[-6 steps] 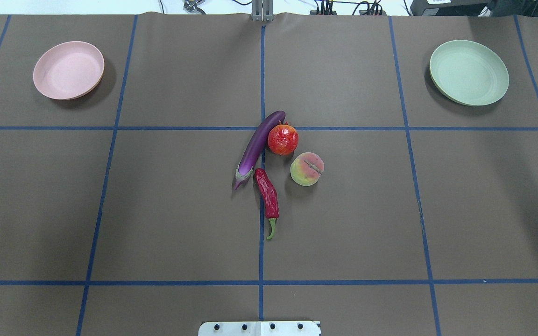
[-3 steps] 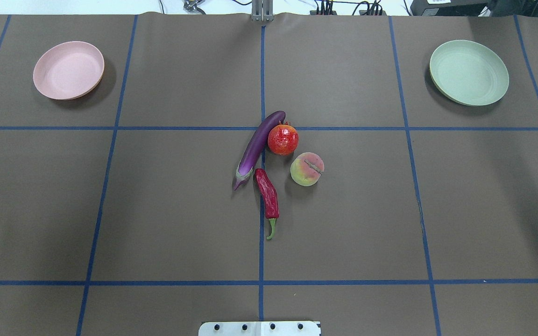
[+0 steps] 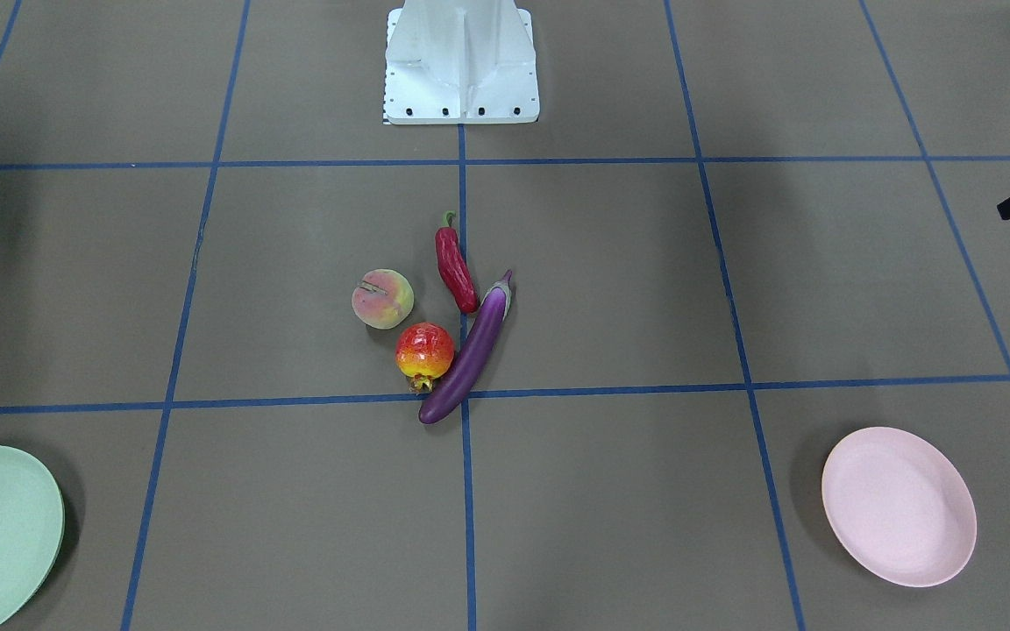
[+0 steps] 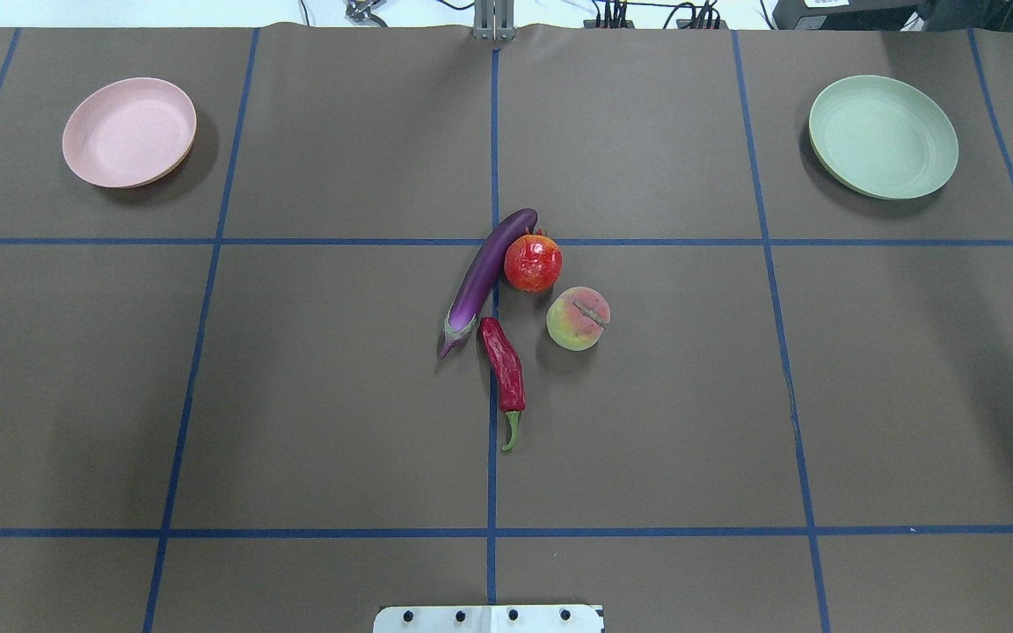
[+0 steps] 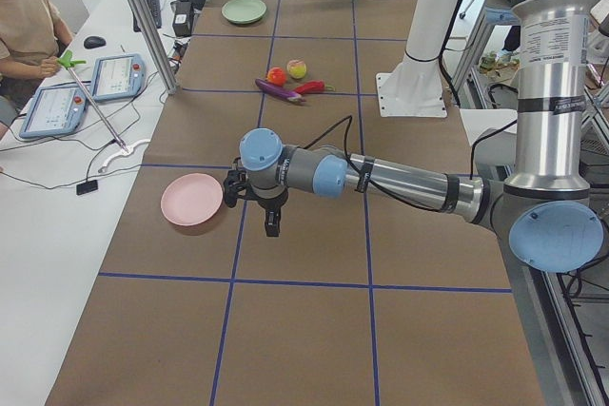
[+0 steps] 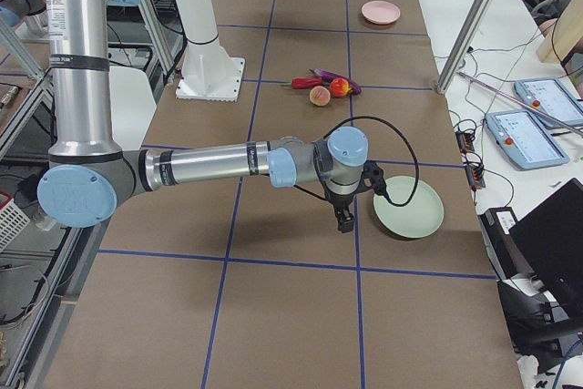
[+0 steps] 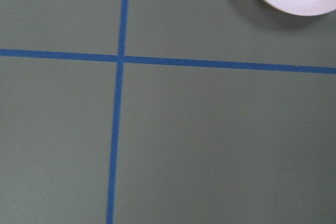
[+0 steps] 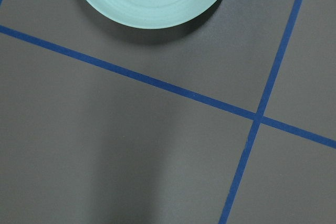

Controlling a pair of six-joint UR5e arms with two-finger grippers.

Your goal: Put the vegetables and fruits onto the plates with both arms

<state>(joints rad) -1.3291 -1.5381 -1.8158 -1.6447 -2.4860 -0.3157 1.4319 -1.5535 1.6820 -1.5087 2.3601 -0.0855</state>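
A purple eggplant (image 4: 487, 268), a red-orange pomegranate (image 4: 533, 262), a pink-yellow peach (image 4: 578, 318) and a red chili pepper (image 4: 504, 369) lie clustered at the table's middle; the eggplant touches the pomegranate. The pink plate (image 4: 128, 132) sits far left and the mint green plate (image 4: 883, 136) far right, both bare. My left gripper (image 5: 271, 227) hangs above the table beside the pink plate (image 5: 191, 199). My right gripper (image 6: 343, 221) hangs beside the green plate (image 6: 410, 207). I cannot tell whether either is open or shut. Neither holds anything I can see.
The white robot base (image 3: 461, 61) stands at the near-middle edge. Blue tape lines grid the brown table cover. A person (image 5: 24, 16) sits at a side desk with control tablets (image 5: 116, 76). A metal frame pole (image 6: 474, 20) rises near the green plate's side.
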